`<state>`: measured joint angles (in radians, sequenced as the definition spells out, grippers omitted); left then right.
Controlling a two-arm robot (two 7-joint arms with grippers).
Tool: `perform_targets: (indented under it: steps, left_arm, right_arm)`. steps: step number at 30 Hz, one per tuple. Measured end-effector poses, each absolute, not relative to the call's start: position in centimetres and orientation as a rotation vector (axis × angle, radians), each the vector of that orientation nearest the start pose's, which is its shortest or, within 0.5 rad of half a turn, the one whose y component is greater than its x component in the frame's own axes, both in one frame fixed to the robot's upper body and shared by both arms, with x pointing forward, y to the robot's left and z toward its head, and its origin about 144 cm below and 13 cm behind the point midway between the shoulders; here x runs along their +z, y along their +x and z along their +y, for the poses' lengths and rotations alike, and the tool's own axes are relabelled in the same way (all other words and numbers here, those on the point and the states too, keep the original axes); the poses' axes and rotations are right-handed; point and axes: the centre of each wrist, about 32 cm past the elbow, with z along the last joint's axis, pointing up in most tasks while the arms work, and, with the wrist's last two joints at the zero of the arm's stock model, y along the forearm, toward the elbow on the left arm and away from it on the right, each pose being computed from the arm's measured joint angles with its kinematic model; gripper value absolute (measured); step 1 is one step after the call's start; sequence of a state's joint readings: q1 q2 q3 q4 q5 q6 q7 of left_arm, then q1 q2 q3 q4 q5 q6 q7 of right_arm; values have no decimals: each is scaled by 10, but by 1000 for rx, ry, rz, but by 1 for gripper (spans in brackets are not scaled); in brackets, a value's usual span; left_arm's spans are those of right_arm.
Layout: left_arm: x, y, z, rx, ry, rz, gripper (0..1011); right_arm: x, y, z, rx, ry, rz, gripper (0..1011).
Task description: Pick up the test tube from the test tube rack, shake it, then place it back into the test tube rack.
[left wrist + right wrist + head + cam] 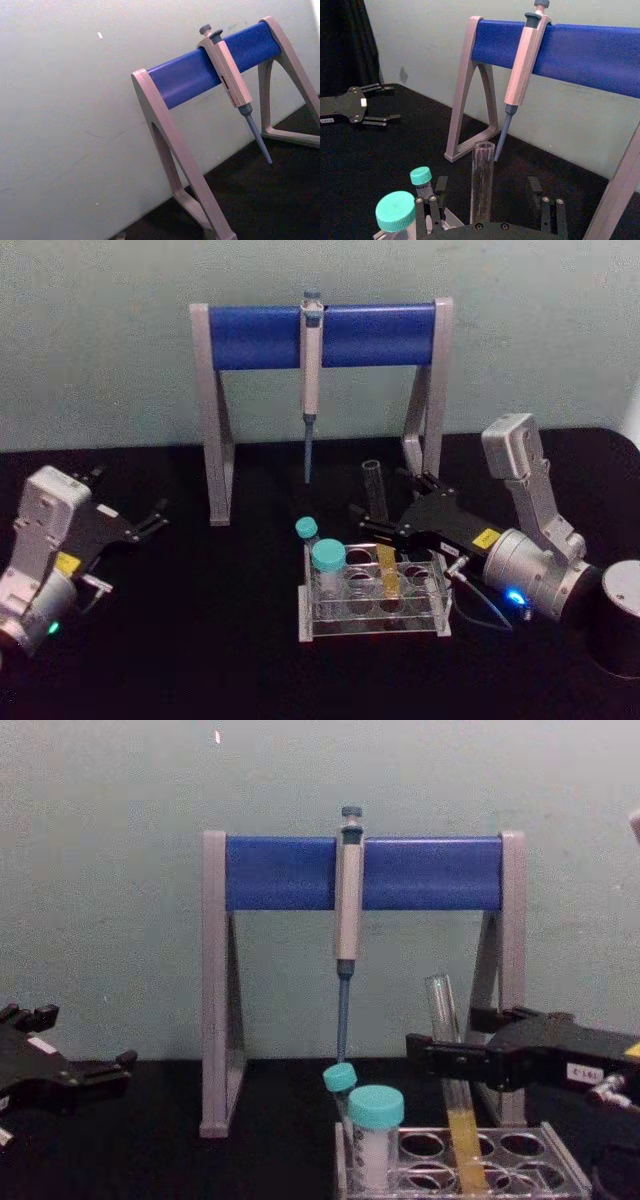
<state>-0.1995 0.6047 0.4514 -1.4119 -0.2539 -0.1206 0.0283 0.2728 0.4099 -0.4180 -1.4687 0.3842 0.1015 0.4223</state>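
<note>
Now, from the head, my right pincer (380, 498) stands around the test tube (387, 575), seated in the test tube rack (370, 631); my left pincer (155, 518) rests open, far left. At the right wrist, my fingers (434, 210) are spread, apart from the glass, I think: close gently, lift straight. From the chest I count one tube, one rack, two teal vials (376, 1120), one pipette (348, 900).

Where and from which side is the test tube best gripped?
Bare glass above the liquid, from the robot's right: the test tube stands near upright in the test tube rack, teal-capped vials stand on its left, and the right gripper sits open around it.
</note>
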Motion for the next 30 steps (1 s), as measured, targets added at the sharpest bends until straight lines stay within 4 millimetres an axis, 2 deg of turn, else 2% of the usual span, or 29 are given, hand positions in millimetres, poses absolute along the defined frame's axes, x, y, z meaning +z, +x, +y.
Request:
perform_targets:
  steps: [30]
  left_arm:
    - [1140, 489, 310, 1248, 305, -285, 1001]
  right_arm:
    - [1179, 512, -239, -811, -139, 24, 1000]
